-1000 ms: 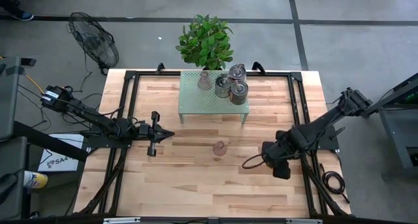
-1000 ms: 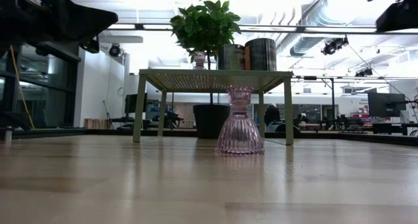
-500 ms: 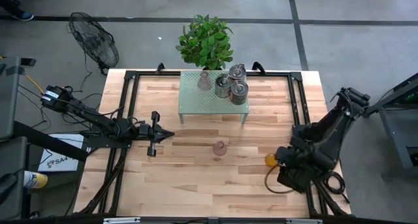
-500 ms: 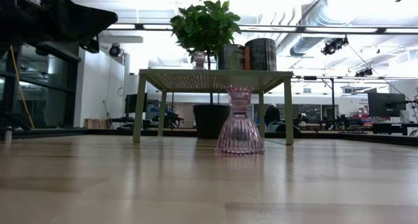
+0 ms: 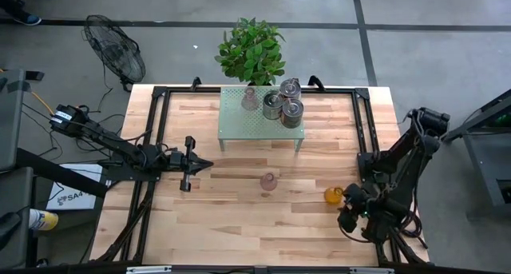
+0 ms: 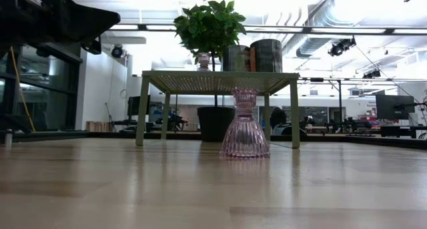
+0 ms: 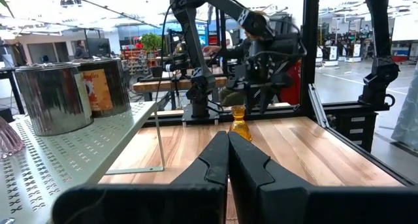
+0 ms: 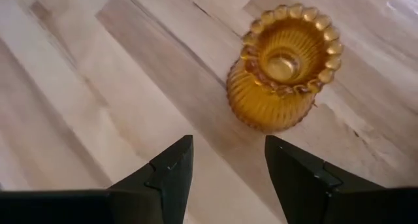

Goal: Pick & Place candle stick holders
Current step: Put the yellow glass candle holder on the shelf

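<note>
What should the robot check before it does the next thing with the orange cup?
1. Right gripper open: ok.
2. Orange cup upright on the table: ok.
3. Nothing between the right fingers: ok, the cup stands just beyond them.
4. Left gripper shut and parked away from the cup: ok.
5. Pink cup clear of the right arm: ok.
6. Free space on the green shelf: ok, its front part is bare.
</note>
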You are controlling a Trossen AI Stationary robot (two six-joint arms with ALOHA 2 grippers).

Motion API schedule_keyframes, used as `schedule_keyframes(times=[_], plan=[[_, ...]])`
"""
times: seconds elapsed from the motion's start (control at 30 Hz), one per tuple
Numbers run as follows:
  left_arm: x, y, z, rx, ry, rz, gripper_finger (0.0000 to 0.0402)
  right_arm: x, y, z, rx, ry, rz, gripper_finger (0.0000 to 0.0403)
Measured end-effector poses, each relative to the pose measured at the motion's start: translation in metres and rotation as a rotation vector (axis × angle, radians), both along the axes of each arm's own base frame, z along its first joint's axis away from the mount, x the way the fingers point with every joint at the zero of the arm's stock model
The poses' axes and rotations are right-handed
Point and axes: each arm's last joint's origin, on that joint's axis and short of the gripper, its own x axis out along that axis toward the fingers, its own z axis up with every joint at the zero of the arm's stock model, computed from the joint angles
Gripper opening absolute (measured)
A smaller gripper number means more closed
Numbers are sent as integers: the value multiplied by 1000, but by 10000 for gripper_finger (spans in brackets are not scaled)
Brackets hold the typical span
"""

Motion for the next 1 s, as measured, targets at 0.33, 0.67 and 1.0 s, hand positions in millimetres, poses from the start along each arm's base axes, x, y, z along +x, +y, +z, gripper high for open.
schedule_keyframes(times=[0.33,0.67,1.0], plan=[[0,0,0,-1,0,3,0,-4,-1,-32,-123,48,20,185],[0,0,0,-2,0,2,0,-1,0,-40,-196,2,19,185],[0,0,0,-4,0,2,0,-3,-6,-38,-276,-15,3,185]])
